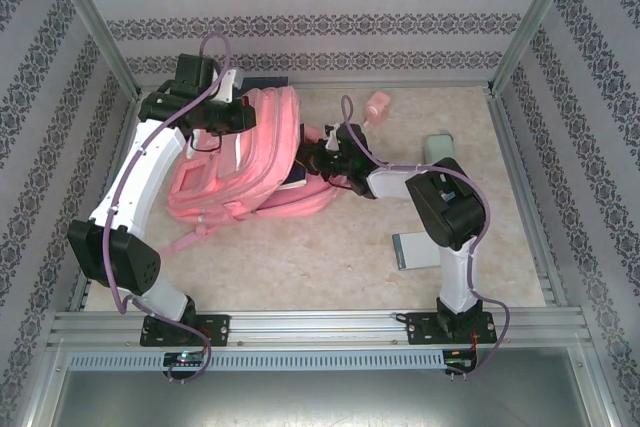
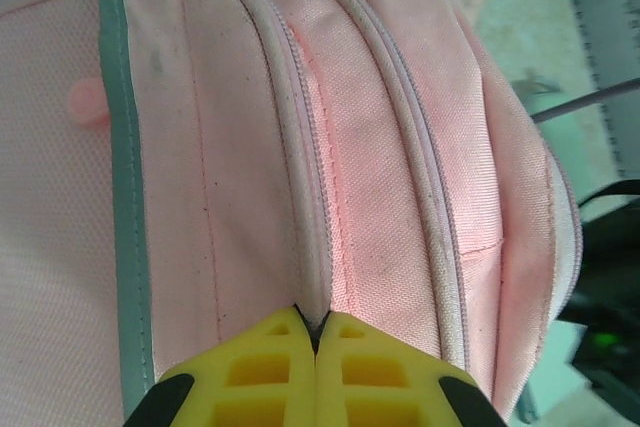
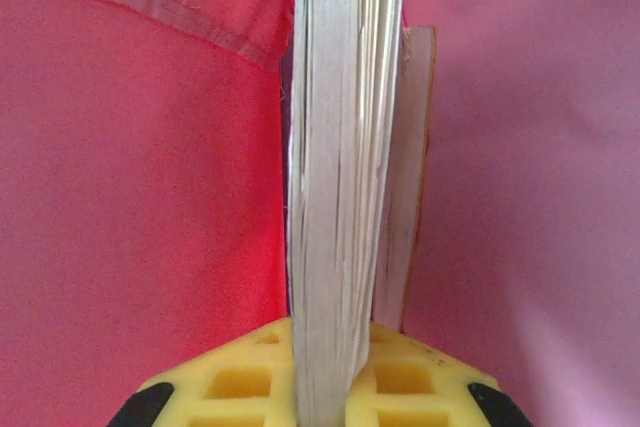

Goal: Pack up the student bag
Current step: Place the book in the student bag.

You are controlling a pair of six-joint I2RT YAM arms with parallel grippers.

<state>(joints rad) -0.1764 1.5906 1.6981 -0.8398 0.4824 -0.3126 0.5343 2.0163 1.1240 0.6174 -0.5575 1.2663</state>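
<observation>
The right fingers (image 3: 240,382) are clamping a book (image 3: 335,197) by its page edges inside the pink student bag (image 3: 130,207); the left fingers (image 2: 260,377) are pinching its zip seam (image 2: 318,197). The bag is lying left-centre on the desk (image 1: 340,257).

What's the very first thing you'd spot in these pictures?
The big pink student bag lies left of middle on the table. The left gripper pinches its fabric near a zip, while the right gripper holds a thick book edge-on amid pink fabric.
</observation>
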